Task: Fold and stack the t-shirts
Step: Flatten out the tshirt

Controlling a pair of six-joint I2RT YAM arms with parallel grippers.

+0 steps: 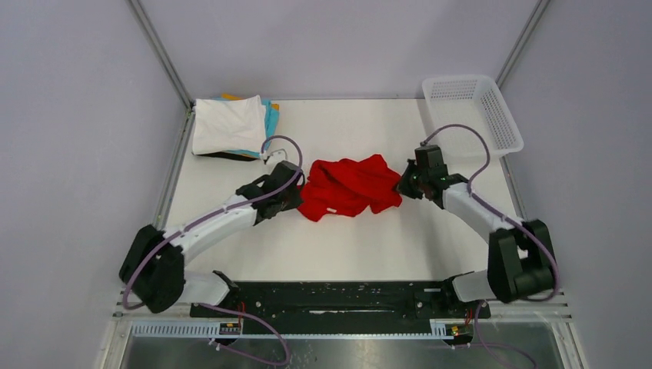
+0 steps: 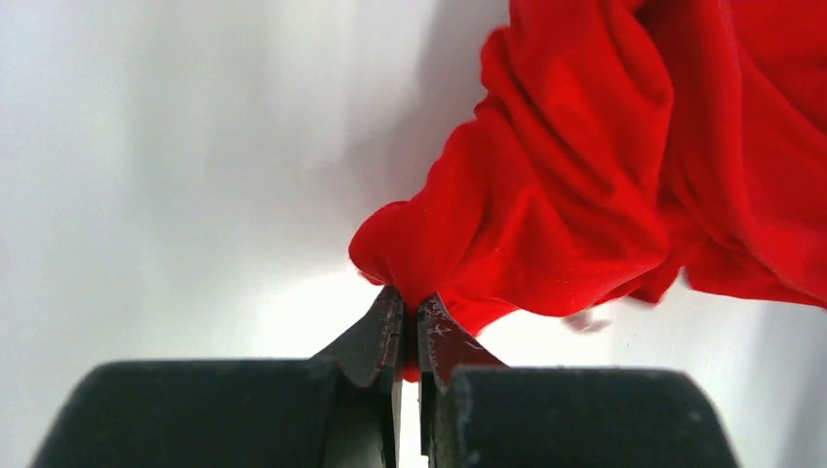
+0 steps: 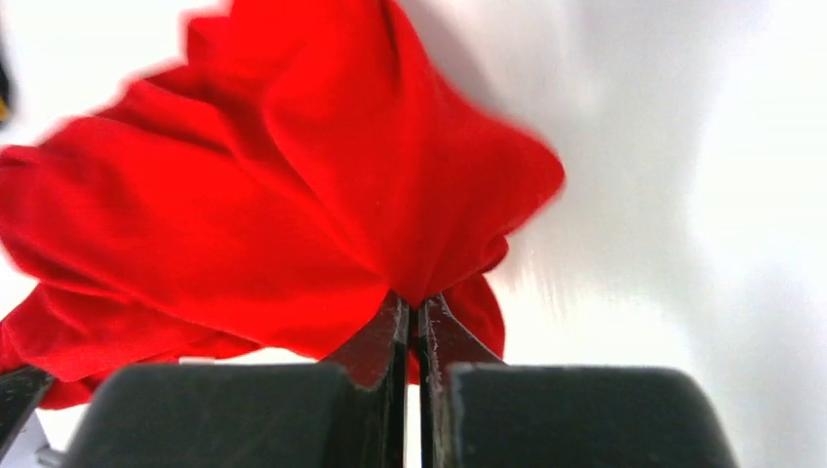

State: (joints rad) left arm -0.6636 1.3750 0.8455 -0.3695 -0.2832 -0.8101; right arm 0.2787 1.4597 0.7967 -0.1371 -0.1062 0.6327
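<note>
From above, we see the red t-shirt (image 1: 350, 187) crumpled in the middle of the table (image 1: 346, 254). The left gripper (image 1: 296, 188) is at its left edge and the right gripper (image 1: 401, 183) at its right edge. A stack of folded t-shirts (image 1: 231, 127), white on top, sits in the far left corner, and a white mesh basket (image 1: 477, 108) in the far right.

In the left wrist view, we find the jaws pinched on a bunched fold of red cloth.

In the right wrist view, the jaws likewise clamp a gathered red corner.
</note>
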